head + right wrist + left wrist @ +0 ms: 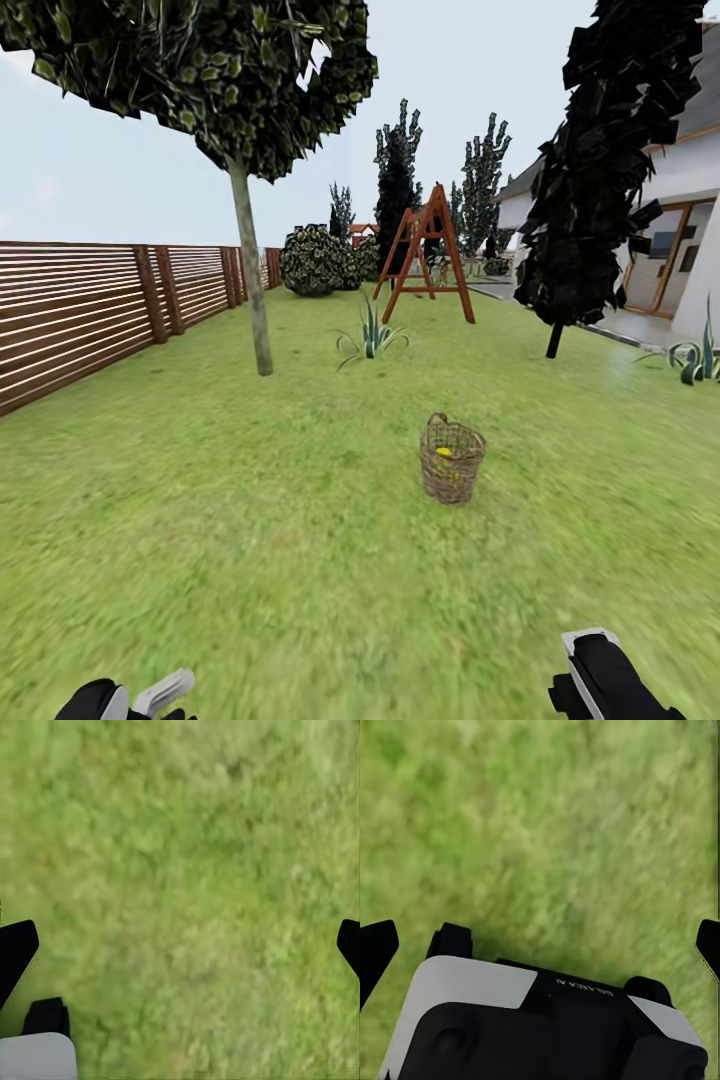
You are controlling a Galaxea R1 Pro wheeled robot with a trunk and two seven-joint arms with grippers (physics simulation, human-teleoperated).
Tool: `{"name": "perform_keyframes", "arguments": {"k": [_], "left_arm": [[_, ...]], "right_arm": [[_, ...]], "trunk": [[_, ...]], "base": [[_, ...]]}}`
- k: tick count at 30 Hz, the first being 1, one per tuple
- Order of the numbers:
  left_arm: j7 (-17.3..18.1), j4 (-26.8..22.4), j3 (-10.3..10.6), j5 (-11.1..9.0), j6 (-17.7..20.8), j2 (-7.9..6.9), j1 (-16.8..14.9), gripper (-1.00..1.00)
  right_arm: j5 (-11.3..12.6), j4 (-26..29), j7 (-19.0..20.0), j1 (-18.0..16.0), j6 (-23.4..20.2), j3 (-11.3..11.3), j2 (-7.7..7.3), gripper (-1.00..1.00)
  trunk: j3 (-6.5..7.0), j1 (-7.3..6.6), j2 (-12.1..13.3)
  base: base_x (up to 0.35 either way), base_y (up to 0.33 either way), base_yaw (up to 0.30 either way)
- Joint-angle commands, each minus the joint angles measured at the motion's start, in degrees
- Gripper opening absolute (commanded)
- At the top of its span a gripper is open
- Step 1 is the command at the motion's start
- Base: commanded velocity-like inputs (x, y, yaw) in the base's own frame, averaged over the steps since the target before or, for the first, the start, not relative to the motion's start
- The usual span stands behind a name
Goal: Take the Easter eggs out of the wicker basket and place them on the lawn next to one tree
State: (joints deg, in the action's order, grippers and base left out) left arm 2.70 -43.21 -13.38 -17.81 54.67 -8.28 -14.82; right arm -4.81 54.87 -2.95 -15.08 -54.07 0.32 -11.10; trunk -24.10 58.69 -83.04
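The wicker basket (452, 462) stands upright on the lawn (250, 520), ahead of me and a little right of centre. A yellow patch of Easter eggs (444, 452) shows inside it; I cannot tell how many. The tree (252, 280), with its slim bare trunk, rises further back to the left of the basket. The ends of both my arms sit low at the near edge, far short of the basket. My left gripper (541, 949) and right gripper (180, 952) hang over bare grass, fingers spread wide and holding nothing.
A brown slat fence (90, 310) runs along the left. A spiky plant (372, 340), a wooden swing frame (428, 250) and a round bush (312, 262) lie beyond the basket. A dark columnar tree (600, 170) and the white house (680, 230) stand at the right.
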Motion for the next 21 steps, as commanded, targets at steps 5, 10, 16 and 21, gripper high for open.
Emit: {"name": "perform_keyframes", "arguments": {"k": [5,10,16,21], "left_arm": [[0.3,0.0,-0.2,0.2,0.3,0.02,0.0,1.00],[0.3,0.0,-0.2,0.2,0.3,0.02,0.0,1.00],[0.3,-0.1,-0.2,0.2,0.3,0.02,0.0,1.00],[0.3,0.0,-0.2,0.2,0.3,0.02,0.0,1.00]], "right_arm": [[-0.5,0.1,0.2,0.0,-0.3,0.0,-0.05,1.00],[-0.5,0.1,0.2,0.0,-0.3,0.0,0.00,1.00],[-0.5,0.1,0.2,0.0,-0.3,0.0,0.02,1.00],[-0.5,0.1,0.2,0.0,-0.2,0.0,0.02,1.00]], "trunk": [[-0.07,0.04,0.0],[-0.07,0.04,0.0],[-0.07,0.04,0.0],[-0.07,0.04,0.0]], "base": [[0.341,0.000,0.000],[0.341,0.000,0.000],[0.341,0.000,0.000],[0.341,0.000,0.000]]}}
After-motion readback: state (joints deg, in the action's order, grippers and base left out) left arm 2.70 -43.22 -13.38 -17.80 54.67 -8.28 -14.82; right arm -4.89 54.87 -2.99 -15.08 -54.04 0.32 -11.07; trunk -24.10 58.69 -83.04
